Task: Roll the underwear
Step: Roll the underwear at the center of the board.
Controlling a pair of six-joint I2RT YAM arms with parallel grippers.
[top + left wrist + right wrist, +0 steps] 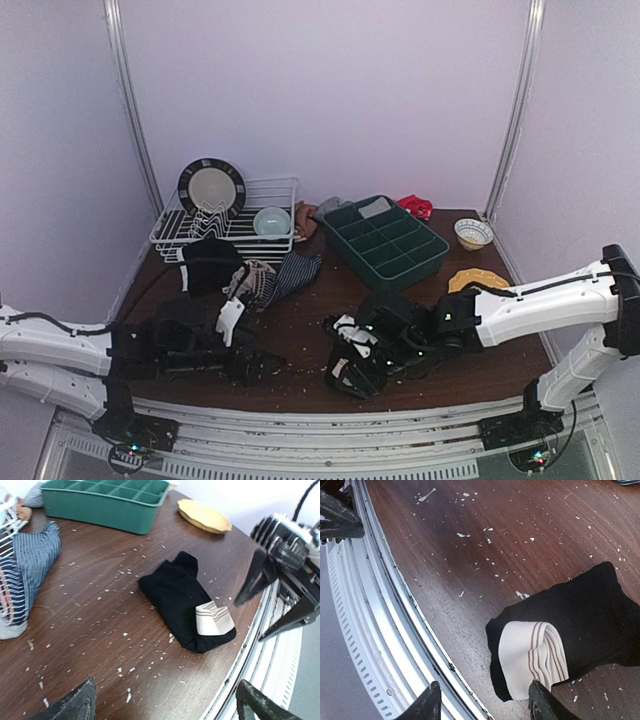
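Observation:
A black underwear (pixel 175 592), folded into a thick bundle with its cream striped waistband (pixel 530 655) on top, lies near the table's front edge. My right gripper (pixel 485 705) hovers over its waistband end, open and empty; it also shows in the left wrist view (pixel 248 621) and from above (pixel 345 375). My left gripper (pixel 165 710) is open and empty, low over bare table to the bundle's left (pixel 262 365). A navy striped underwear (pixel 30 565) lies in a pile with a black one (pixel 210 265) at the back left. Grey and beige-pink pieces (pixel 312 212) lie behind.
A green divided tray (pixel 385 240) stands at the back centre. A yellow dish (pixel 478 280) and a small bowl (pixel 473 233) sit to the right. A white dish rack (pixel 280 185) with a plate and a bowl stands at the back left. White crumbs litter the brown table (pixel 100 630).

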